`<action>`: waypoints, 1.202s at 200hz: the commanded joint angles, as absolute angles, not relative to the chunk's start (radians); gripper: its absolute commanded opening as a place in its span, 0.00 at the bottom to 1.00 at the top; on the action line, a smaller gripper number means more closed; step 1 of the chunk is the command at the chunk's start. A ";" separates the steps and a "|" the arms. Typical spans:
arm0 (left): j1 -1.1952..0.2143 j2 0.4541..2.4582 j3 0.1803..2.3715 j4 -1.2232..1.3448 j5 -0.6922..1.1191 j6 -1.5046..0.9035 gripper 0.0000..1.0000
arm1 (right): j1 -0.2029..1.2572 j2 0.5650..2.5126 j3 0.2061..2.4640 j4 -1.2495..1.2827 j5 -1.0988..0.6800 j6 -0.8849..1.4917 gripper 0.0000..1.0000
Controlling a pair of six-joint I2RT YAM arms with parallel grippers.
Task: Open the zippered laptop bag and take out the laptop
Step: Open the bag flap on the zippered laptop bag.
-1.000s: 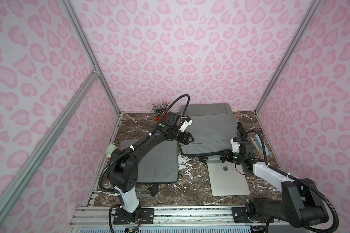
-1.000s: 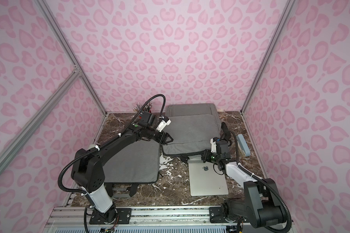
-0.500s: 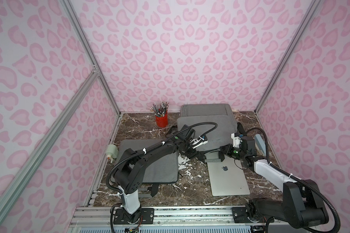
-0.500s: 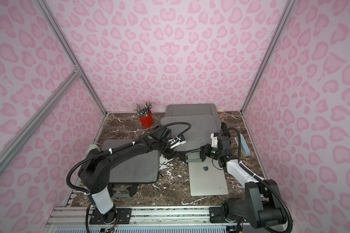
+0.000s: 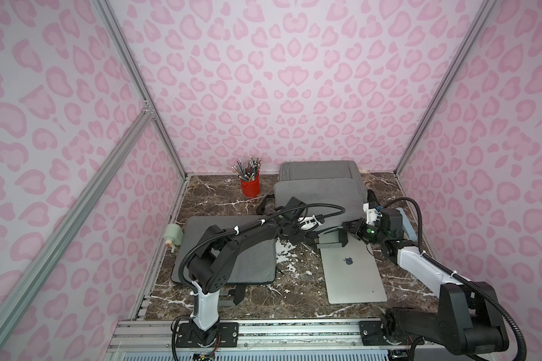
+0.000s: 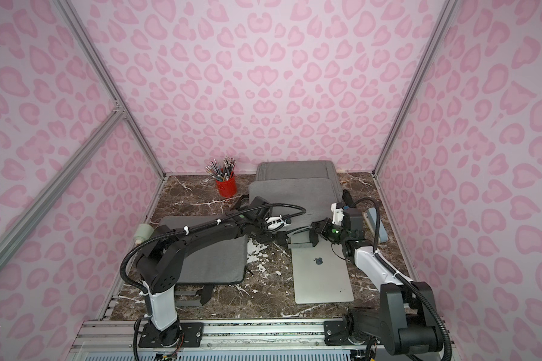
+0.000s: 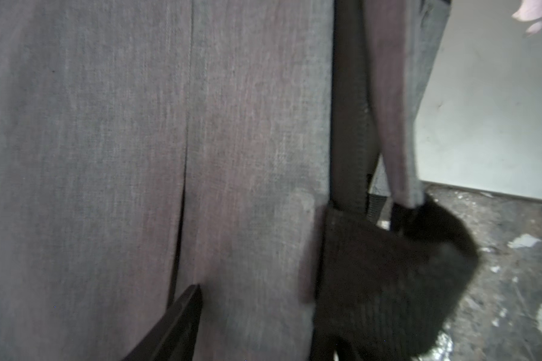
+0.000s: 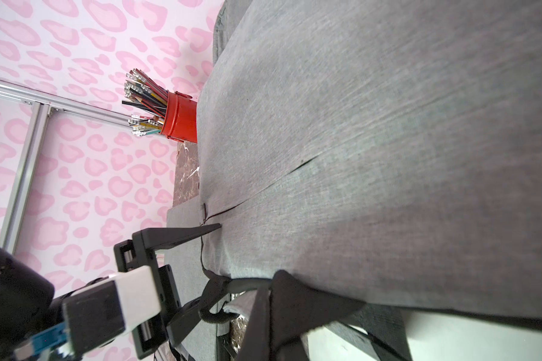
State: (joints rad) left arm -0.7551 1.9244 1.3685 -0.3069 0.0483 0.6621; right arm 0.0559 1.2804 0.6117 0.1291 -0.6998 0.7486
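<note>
The grey laptop bag (image 5: 318, 193) (image 6: 291, 193) lies at the back right. The silver laptop (image 5: 351, 275) (image 6: 321, 275) rests flat on the table in front of it, its far end under the bag's padded handle (image 5: 334, 240) (image 7: 388, 275). My left gripper (image 5: 310, 236) (image 8: 210, 265) is open and straddles the bag's front edge, with one finger (image 7: 182, 318) on the top fabric (image 7: 91, 156). My right gripper (image 5: 346, 229) (image 8: 277, 275) is shut at that same edge among black straps. Whether it pinches a strap I cannot tell.
A red cup of pencils (image 5: 250, 186) stands at the back, left of the bag. A grey pad (image 5: 254, 259) lies under my left arm, with a pale green object (image 5: 173, 236) at the left wall. A blue-grey piece (image 5: 407, 225) lies at the right wall.
My left arm came down from above the bag's left side, near the front, to its front edge, uncovering the red cup. The right gripper closed and shifted slightly toward the bag.
</note>
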 commanded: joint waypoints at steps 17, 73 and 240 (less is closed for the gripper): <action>-0.754 1.927 1.390 -0.222 -0.081 0.656 0.58 | 0.051 1.285 0.609 0.187 -0.733 0.755 0.00; -0.754 1.924 1.449 -0.324 -0.035 0.629 0.16 | 0.051 1.308 0.594 0.200 -0.730 0.758 0.00; -0.714 2.048 1.913 -0.864 0.266 0.362 0.02 | -0.041 0.839 0.306 0.164 -0.448 0.593 0.52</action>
